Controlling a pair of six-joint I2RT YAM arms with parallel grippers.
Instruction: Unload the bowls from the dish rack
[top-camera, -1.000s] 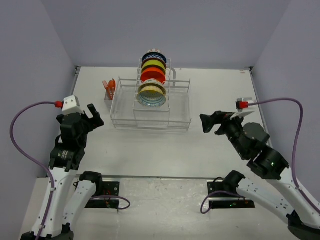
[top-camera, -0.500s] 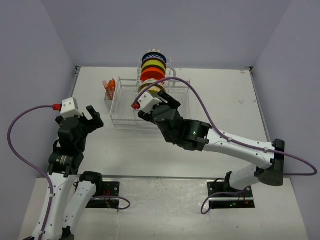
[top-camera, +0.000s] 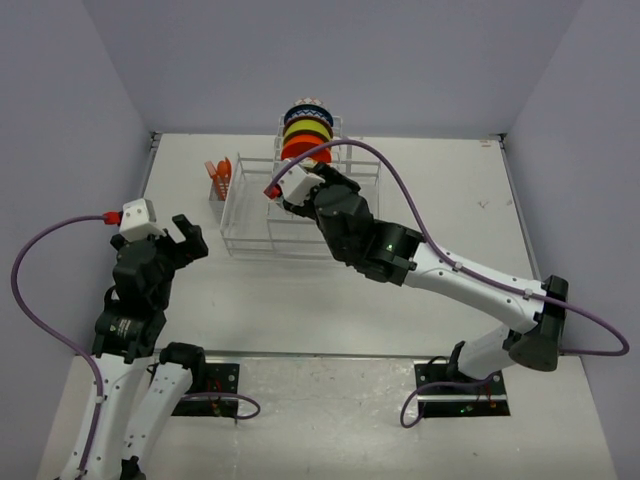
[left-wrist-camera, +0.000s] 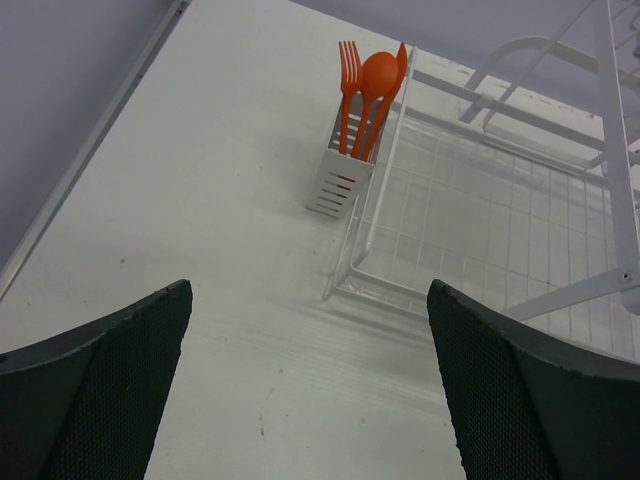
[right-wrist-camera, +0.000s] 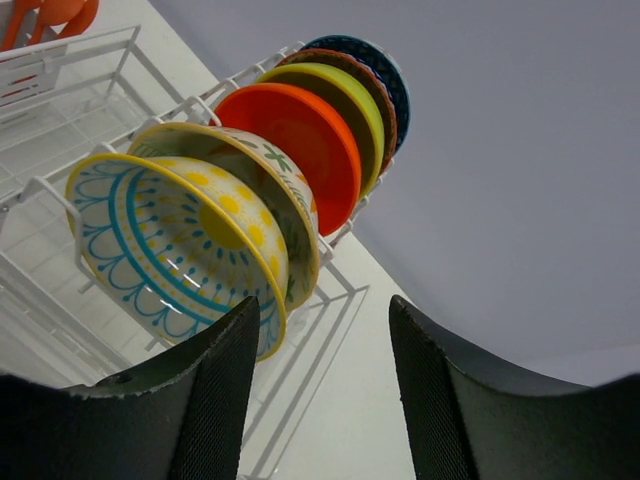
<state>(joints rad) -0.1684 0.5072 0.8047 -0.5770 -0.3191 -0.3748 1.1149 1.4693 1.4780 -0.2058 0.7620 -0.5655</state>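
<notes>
My left gripper is hanging off the near-left of the rack, well apart from it, fingers spread wide and holding nothing; it is barely differing from a second ago. The change is all in my right gripper. A second ago it was waiting well off to the rack's right, and now my arm is reaching over the rack's basket toward the upright slots. My right fingers are drawing in from fully spread and are standing part-way, a clear gap between them, clamping nothing.

The front bowl, cream with blue and yellow pattern, is standing on edge in the rack's nearest slot, its lower rim just beside one finger; whether they are touching I cannot tell. Behind it a floral bowl, an orange bowl, a yellow-green bowl and a dark blue bowl are filling the slots toward the rack's far end.

I am judging that no bowl is out yet and that I am lining up the first pick, with the front rim needing to sit squarely between my pads
</notes>
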